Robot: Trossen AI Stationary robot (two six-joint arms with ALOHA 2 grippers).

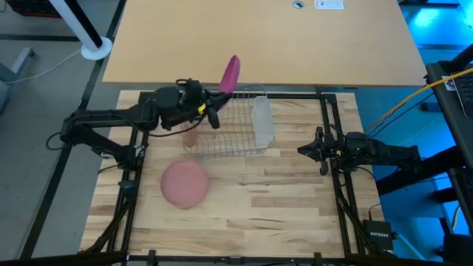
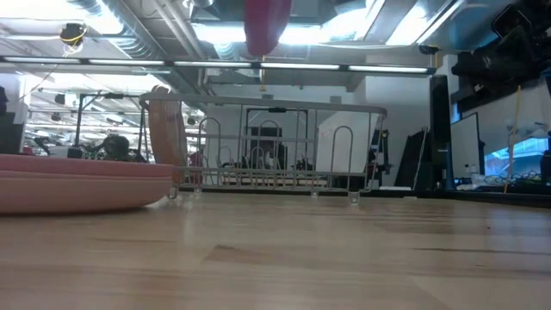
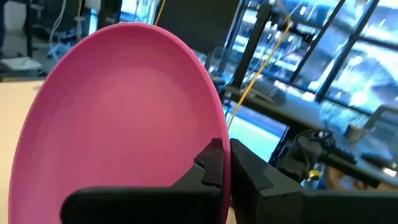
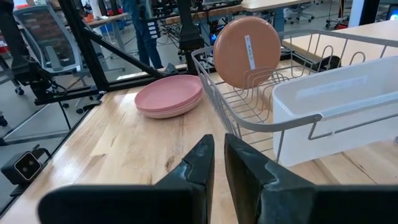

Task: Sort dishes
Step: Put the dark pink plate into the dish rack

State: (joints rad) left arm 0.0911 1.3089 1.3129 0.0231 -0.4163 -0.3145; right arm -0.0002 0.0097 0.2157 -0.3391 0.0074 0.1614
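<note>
One magenta plate [image 1: 230, 74] (raised), left end effector [image 1: 215, 108] clamping; NETGEAR box [image 1: 379, 237]

The wire rack [image 1: 230, 125] blocks the table's [image 1: 281, 199] far middle; the pale pink plate [image 1: 184, 183] sits near-left; bare boards lie open elsewhere.

wire rack [image 1: 230, 127] on table [image 1: 281, 199] | translucent bin [image 1: 262, 120] inside rack

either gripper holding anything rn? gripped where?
Left gripper holds the bright magenta round plastic plate by its rim, on edge above the wire rack. Right gripper holds nothing.
</note>
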